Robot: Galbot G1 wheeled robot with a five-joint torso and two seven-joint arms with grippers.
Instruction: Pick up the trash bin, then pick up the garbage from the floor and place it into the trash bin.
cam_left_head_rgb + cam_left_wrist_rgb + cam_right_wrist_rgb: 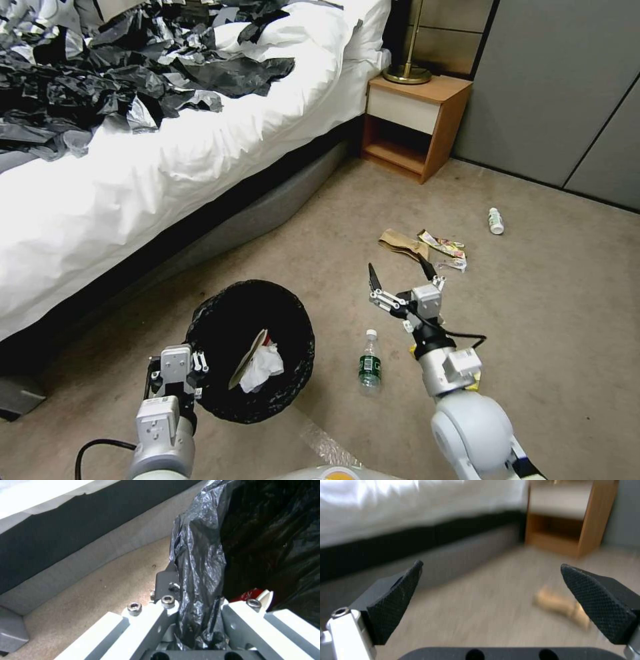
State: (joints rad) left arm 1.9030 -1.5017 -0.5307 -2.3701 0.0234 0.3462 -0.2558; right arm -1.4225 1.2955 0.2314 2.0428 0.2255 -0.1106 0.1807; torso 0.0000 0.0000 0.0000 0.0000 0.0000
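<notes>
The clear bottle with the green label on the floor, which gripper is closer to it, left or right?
Right. The right gripper, jaws open, hangs just beyond the bottle, toward the brown paper bag. The left gripper sits across the trash bin, jaws shut on its rim.

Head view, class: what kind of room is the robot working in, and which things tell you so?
Most likely a bedroom, perhaps a hotel room. A bed with white bedding stands beside a wooden nightstand bearing a brass lamp base, and the floor is carpet.
</notes>
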